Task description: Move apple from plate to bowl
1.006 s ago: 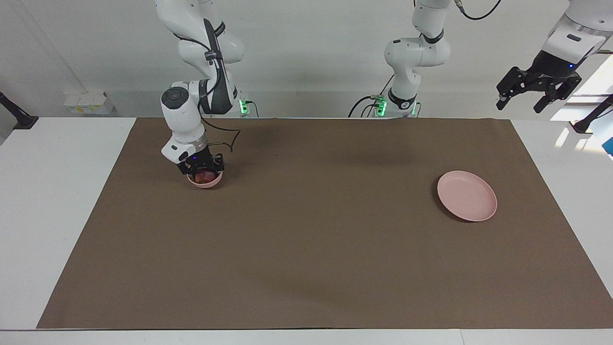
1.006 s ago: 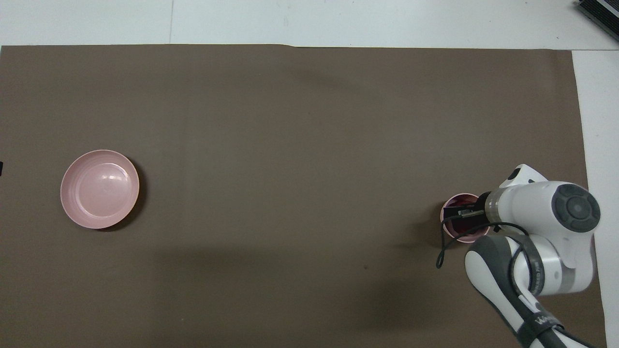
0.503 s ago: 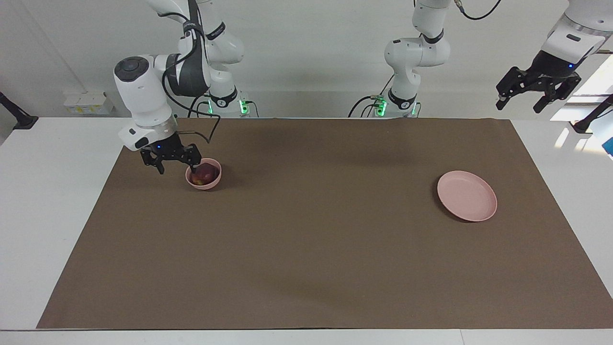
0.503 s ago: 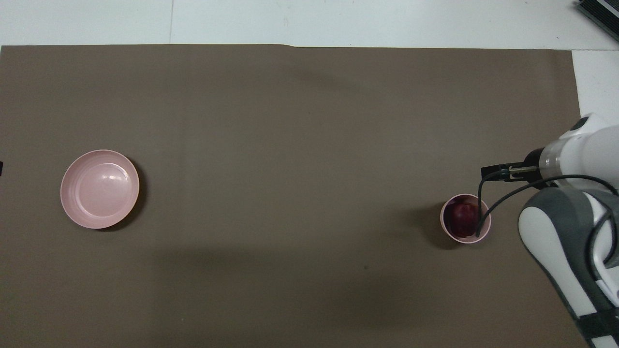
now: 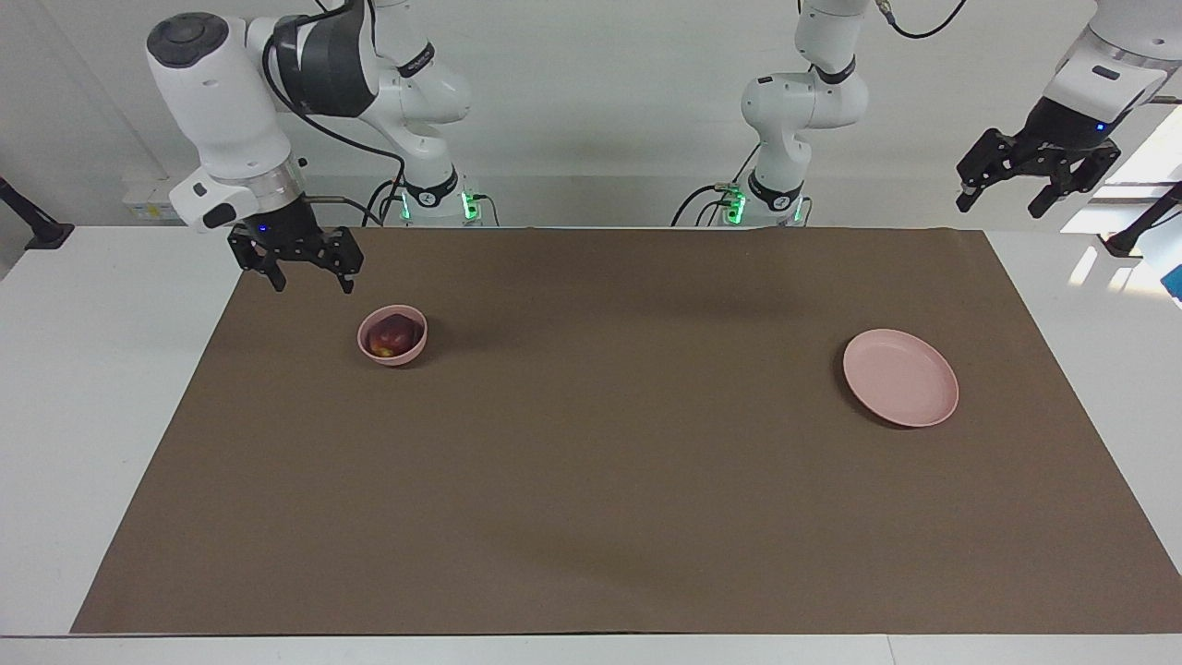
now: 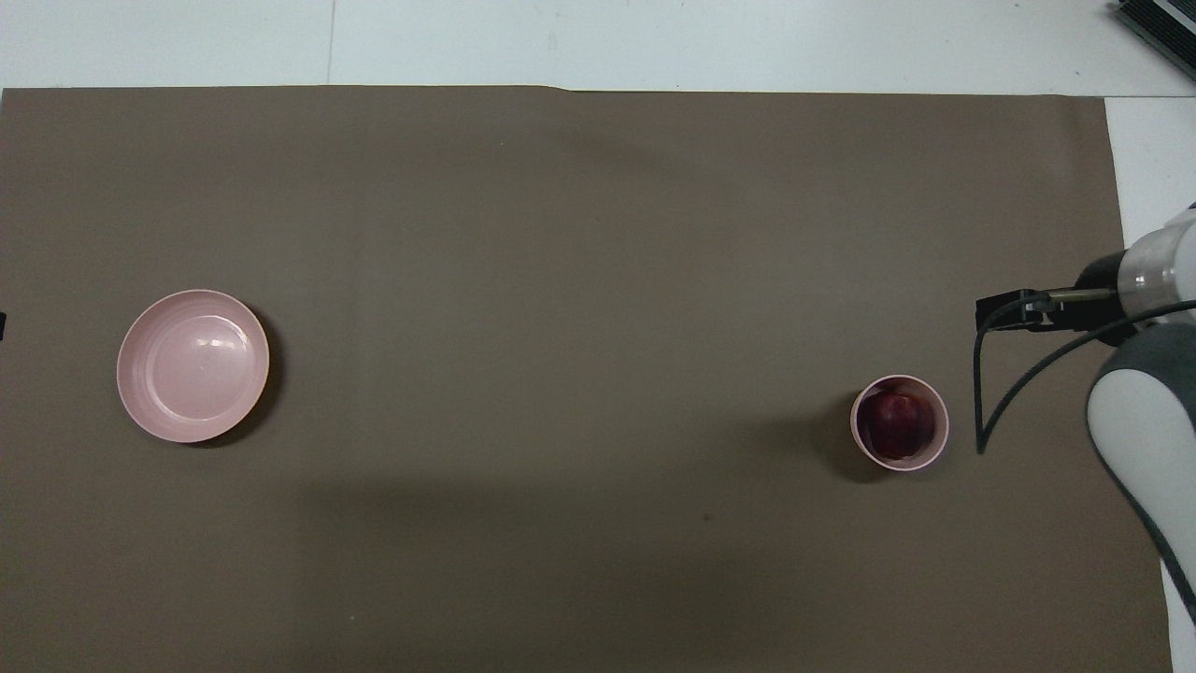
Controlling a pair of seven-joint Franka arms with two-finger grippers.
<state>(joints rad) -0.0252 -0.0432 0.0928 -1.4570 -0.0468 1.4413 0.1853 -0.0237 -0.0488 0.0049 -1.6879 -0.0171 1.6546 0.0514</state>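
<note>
The apple (image 5: 391,335) sits inside the little pink bowl (image 5: 392,351) toward the right arm's end of the brown mat (image 5: 591,480), and the pink plate (image 5: 900,377) lies bare, well apart at the left arm's end. The right gripper (image 5: 307,284) hangs over the mat edge at roughly the bowl's 10 o'clock in the facing view, fingers spread with nothing between them. The left gripper (image 5: 1005,205) waits up in the air off the table's end, also spread wide and holding nothing (nothing stands between bowl and plate, just mat).

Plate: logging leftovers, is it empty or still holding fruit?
Empty: the plate shows only bare pink surface; the apple sits in the bowl.
</note>
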